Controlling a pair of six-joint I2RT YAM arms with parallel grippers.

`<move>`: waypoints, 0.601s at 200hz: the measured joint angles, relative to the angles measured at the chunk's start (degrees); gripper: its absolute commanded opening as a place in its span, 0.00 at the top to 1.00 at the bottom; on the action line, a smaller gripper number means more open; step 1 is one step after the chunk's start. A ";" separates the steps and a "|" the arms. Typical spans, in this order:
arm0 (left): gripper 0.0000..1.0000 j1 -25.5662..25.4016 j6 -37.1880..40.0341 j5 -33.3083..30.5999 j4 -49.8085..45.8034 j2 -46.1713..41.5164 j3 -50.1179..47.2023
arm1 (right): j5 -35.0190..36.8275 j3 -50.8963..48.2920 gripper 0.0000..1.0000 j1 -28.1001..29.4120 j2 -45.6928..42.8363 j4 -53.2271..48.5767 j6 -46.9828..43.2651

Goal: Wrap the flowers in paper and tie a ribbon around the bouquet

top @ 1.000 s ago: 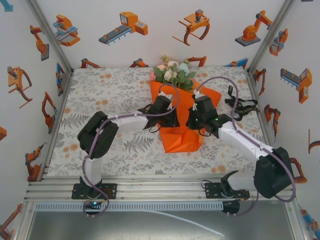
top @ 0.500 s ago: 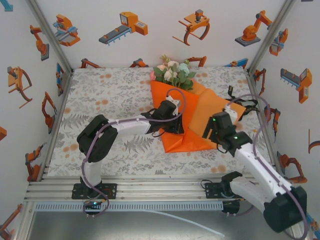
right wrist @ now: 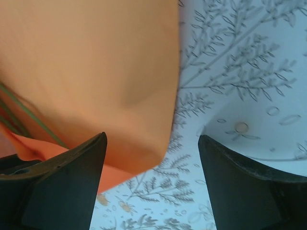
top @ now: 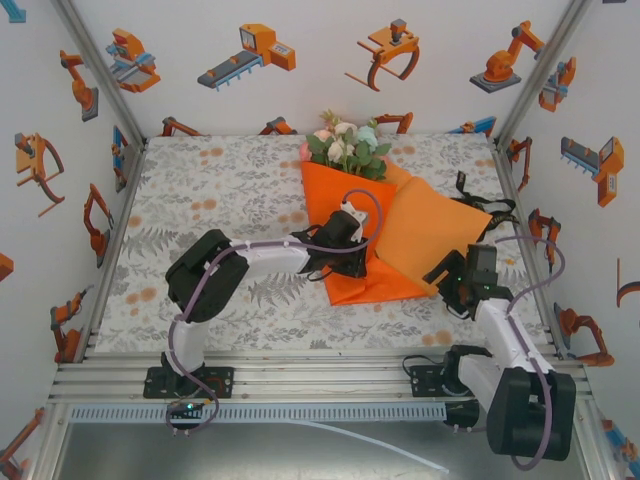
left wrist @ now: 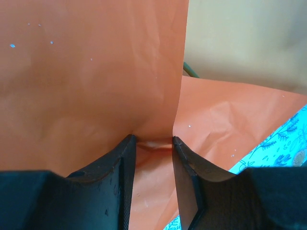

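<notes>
Part open at the paper [top: 425,235] mid-worktop, the left pincer [left wrist: 151,141] has no hold on what looks a light, floppy sheet; the right pincer [right wrist: 152,141] gapes empty beside its near-right corner, a likely hold.

Colours and patterns on the wrapping table.
Plain bright orange paper sheet [top: 425,240], paler on its folded-over flap; pink, white and pale blue-green artificial flowers [top: 345,145] with green leaves; grey leaf-patterned table cover [top: 220,180], orange-spotted; narrow black ribbon [top: 462,186]; white walls [top: 300,90] printed with orange robots.
</notes>
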 measured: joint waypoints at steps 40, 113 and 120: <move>0.62 -0.04 0.02 -0.17 0.07 0.09 0.00 | -0.92 -2.29 0.25 -4.76 1.38 9.81 2.25; 0.63 -0.52 0.87 -0.42 0.02 0.22 0.31 | -3.96 4.52 0.44 -15.15 19.45 23.10 -0.50; 0.63 -0.55 0.90 -0.42 0.02 0.22 0.33 | -4.90 5.31 0.47 -15.30 21.22 24.24 -0.61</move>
